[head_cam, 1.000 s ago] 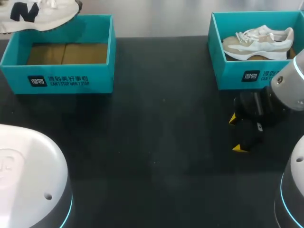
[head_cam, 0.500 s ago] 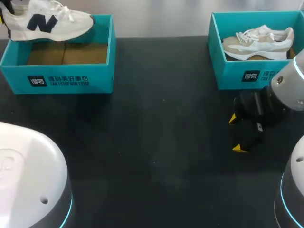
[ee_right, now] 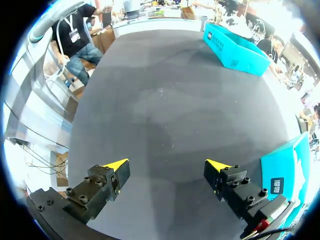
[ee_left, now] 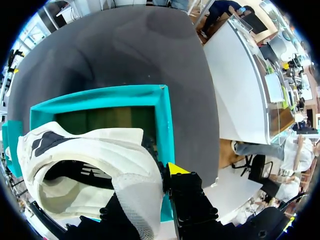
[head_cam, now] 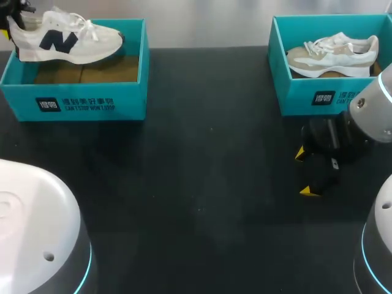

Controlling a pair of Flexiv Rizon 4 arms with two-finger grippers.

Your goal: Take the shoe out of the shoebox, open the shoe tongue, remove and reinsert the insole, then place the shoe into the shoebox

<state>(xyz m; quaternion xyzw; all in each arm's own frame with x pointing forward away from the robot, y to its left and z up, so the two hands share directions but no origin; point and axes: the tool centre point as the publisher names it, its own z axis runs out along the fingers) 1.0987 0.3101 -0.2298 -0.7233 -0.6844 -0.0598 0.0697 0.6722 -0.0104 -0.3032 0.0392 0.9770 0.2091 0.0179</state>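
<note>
A white shoe [head_cam: 64, 38] with a navy mark hangs low over the left teal shoebox [head_cam: 79, 101], toe pointing right. My left gripper [head_cam: 8, 21] is shut on its heel at the table's far left. In the left wrist view the heel collar of the shoe [ee_left: 85, 160] sits between the fingers of my left gripper [ee_left: 145, 175], with the shoebox [ee_left: 165, 130] and its brown floor below. My right gripper [head_cam: 304, 173] stands open over bare table in front of the right box, nothing between its fingers [ee_right: 167, 170].
A second teal shoebox [head_cam: 306, 95] at the far right holds a beige and white shoe [head_cam: 334, 54]. The black tabletop [head_cam: 202, 171] stretches between the two boxes. From the right wrist, the left shoebox [ee_right: 235, 50] lies far ahead.
The left gripper has brought the white shoe down and to the right, from above the box's far left corner to just over its opening. The right arm has not moved.
</note>
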